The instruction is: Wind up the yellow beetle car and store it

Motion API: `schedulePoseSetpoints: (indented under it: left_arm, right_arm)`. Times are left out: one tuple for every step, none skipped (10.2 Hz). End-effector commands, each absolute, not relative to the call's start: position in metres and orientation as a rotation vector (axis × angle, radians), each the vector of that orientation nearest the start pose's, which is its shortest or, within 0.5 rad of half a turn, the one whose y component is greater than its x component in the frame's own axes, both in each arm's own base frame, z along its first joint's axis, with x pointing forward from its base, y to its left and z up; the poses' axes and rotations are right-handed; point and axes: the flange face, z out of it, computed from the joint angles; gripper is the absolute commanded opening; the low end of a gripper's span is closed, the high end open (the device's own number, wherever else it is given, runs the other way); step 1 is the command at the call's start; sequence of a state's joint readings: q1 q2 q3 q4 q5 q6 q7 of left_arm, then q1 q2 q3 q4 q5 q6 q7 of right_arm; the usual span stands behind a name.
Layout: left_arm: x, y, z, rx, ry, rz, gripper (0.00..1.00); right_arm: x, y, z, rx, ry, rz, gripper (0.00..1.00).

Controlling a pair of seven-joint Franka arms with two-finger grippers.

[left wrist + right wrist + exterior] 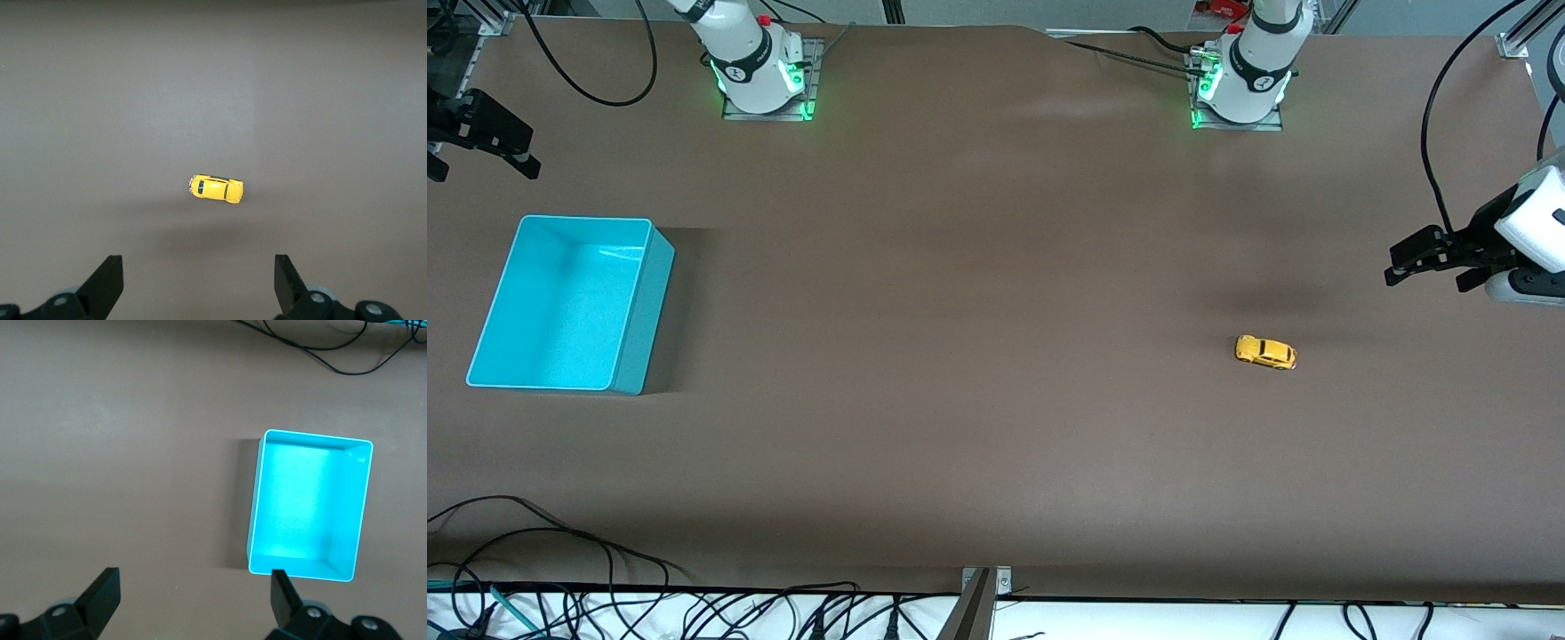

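Observation:
The yellow beetle car (pixel 1265 352) stands on its wheels on the brown table toward the left arm's end; it also shows in the left wrist view (pixel 216 189). My left gripper (pixel 1401 263) hovers open and empty above the table beside the car, toward the table's end; in its wrist view the gripper (pixel 198 280) is apart from the car. The turquoise bin (pixel 649 311) stands empty toward the right arm's end and shows in the right wrist view (pixel 317 437). My right gripper (pixel 480 165) hovers open and empty near that bin (pixel 193 593).
The brown table (pixel 960 311) spreads wide between car and bin. Black cables (pixel 560 551) lie along the table's edge nearest the front camera, and another cable (pixel 1436 133) hangs near the left arm. The arm bases (pixel 760 76) stand along the edge farthest from the camera.

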State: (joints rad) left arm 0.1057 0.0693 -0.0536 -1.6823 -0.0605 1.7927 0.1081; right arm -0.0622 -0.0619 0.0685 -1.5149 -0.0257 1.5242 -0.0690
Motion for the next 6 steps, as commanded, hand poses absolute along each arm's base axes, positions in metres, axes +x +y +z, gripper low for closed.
schedulePoseSetpoints:
  left_arm:
    - [0.5866, 0.0301, 0.5544, -3.216, 0.104, -0.070, 1.00]
    - [0.5866, 0.0310, 0.5544, -3.216, 0.102, -0.070, 1.00]
    - [0.5866, 0.0310, 0.5544, -3.216, 0.099, -0.070, 1.00]
    - [0.5866, 0.0310, 0.5544, -3.216, 0.097, -0.070, 1.00]
    - [0.5866, 0.0310, 0.5544, -3.216, 0.097, -0.070, 1.00]
    - [0.5866, 0.0310, 0.5544, -3.216, 0.097, -0.070, 1.00]
  right_arm:
    - [0.5222, 0.0022, 0.6905, -3.176, -0.085, -0.096, 1.00]
    - [0.5246, 0.0022, 0.6884, -3.174, -0.087, -0.094, 1.00]
    - [0.5245, 0.0037, 0.6882, -3.175, -0.089, -0.091, 1.00]
    - [0.5246, 0.0037, 0.6883, -3.175, -0.090, -0.094, 1.00]
    - [0.5253, 0.0029, 0.6877, -3.175, -0.087, -0.094, 1.00]
    - [0.5253, 0.0030, 0.6877, -3.174, -0.095, -0.094, 1.00]
